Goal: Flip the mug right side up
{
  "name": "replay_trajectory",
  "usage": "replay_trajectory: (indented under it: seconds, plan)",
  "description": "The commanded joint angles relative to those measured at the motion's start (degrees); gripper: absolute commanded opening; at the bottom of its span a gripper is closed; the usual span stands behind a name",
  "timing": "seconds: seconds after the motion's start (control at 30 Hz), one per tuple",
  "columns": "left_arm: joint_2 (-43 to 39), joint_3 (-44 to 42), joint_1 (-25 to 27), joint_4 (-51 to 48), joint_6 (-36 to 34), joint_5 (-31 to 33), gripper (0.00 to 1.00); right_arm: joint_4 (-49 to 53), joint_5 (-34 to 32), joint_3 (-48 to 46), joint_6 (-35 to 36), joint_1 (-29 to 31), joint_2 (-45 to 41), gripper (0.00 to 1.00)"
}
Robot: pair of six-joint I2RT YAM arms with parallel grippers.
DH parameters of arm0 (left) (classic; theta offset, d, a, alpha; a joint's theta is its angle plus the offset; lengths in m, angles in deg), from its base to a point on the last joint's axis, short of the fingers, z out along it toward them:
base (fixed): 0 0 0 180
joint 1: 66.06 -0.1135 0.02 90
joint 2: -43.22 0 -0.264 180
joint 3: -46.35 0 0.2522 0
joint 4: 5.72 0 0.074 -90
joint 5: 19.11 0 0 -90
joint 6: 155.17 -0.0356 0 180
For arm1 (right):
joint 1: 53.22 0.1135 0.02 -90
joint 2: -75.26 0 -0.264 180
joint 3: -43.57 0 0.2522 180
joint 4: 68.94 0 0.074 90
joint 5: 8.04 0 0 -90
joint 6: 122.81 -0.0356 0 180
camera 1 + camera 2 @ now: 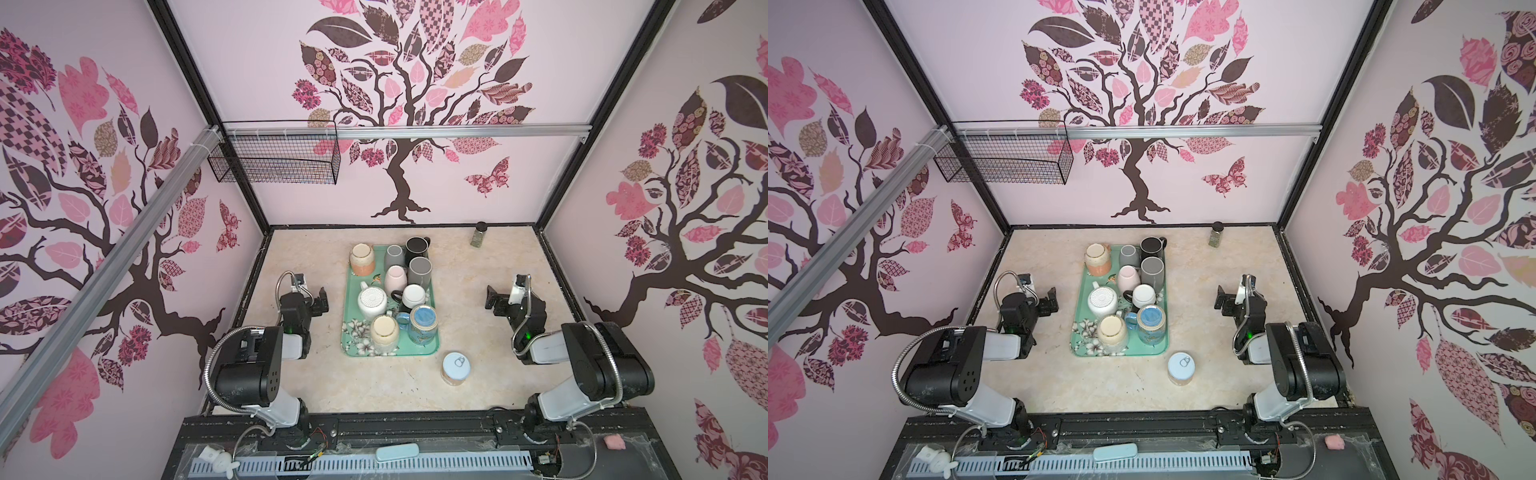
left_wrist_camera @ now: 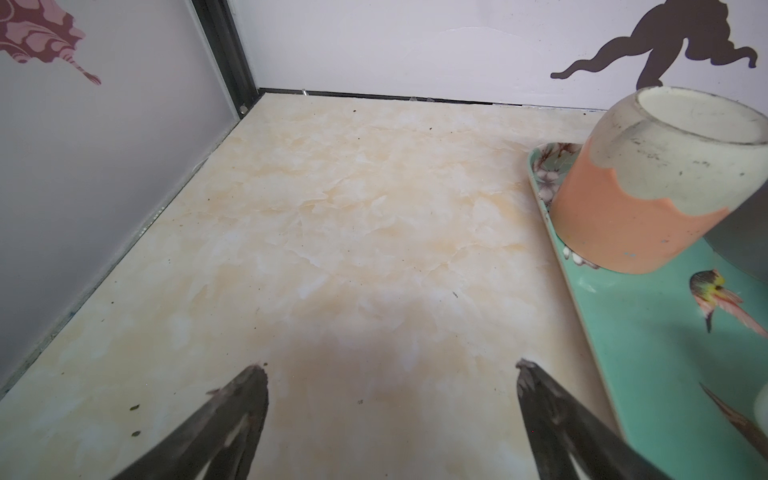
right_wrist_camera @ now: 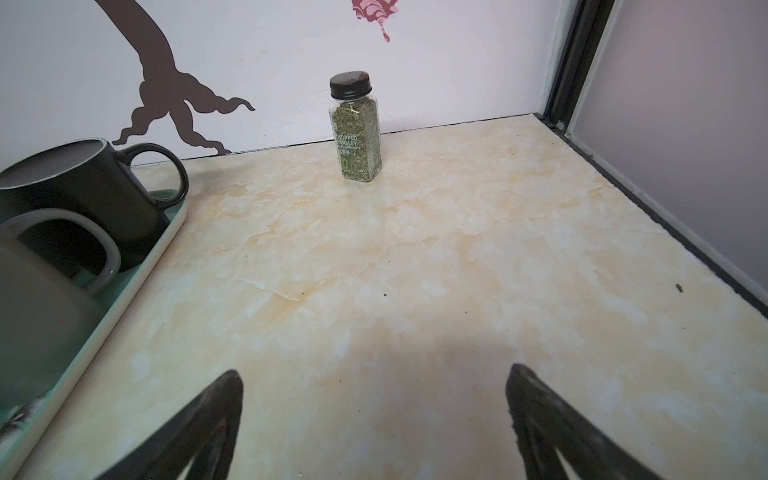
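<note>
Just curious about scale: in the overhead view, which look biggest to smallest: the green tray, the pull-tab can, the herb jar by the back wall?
In a top view:
1. green tray
2. pull-tab can
3. herb jar, though farthest from the camera, so perhaps shrunk.

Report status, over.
Left gripper and right gripper open, empty, flanking the tray. Mugs look bottom-up, untouched. Packed tight: neighbours crowd any grasp.

Spice jar (image 3: pixel 356 133): you can read "CHOPPED PARSLEY" in pale capitals on its label.
Finer print below that: too small for you to read.
Same jar in both top views (image 1: pixel 480 235): label illegible.
</note>
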Motion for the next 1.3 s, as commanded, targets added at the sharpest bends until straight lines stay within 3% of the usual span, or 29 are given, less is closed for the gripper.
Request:
replay_trajectory:
  seconds: [0.0, 0.1, 0.2, 0.27, 0.33, 0.4, 0.5, 0.63, 0.77, 1.03, 1.27]
  plan:
    - [-2.42, 0.87, 1.40, 1.41, 0.05, 3.94, 0.96, -0.68, -0.49, 0.98, 1.09, 0.30, -0.66, 1.00]
    - [-7.74, 5.96, 1.63, -14.82, 2.26, 8.33, 0.96, 0.97, -0.75, 1.18, 2.52, 1.34, -3.99, 1.00]
    - [-11.42, 12.57, 1.61, -28.43, 7.90, 12.87, 0.96, 17.75, -1.86, 7.23, 1.03, 1.74, -9.71, 1.00]
    - [-12.58, 16.55, 1.54, -35.24, 13.76, 13.92, 0.96, 28.88, -4.14, 12.55, -4.28, 1.70, -11.43, 0.96]
    - [-12.40, 21.15, 1.51, -43.89, 17.78, 11.25, 0.96, 46.75, -4.99, 21.63, -13.59, 1.75, -10.74, 0.88]
    - [-11.33, 25.43, 1.58, -51.93, 19.54, 6.78, 0.96, 59.18, 0.71, 28.95, -17.71, 2.08, -7.95, 0.82]
    - [-10.02, 29.53, 0.77, -61.33, 21.11, -2.58, 0.96, 64.44, 6.74, 31.95, -20.47, 4.50, -5.00, 0.74]
    - [-10.13, 27.33, 0.61, -60.75, 22.12, -17.28, 0.89, 64.00, 10.82, 30.62, -23.12, 10.13, -3.23, 0.67]
    - [-7.90, 27.02, 0.96, -64.10, 24.07, -25.42, 0.82, 65.07, 14.23, 31.18, -24.63, 16.21, 0.15, 0.67]
    - [-5.80, 20.14, 1.72, -63.68, 26.18, -30.70, 0.67, 65.29, 21.80, 33.84, -26.61, 19.10, 8.26, 0.66]
    - [-2.40, 16.38, 1.85, -58.40, 29.68, -36.08, 0.53, 69.78, 20.54, 38.82, -24.44, 19.19, 10.19, 0.66]
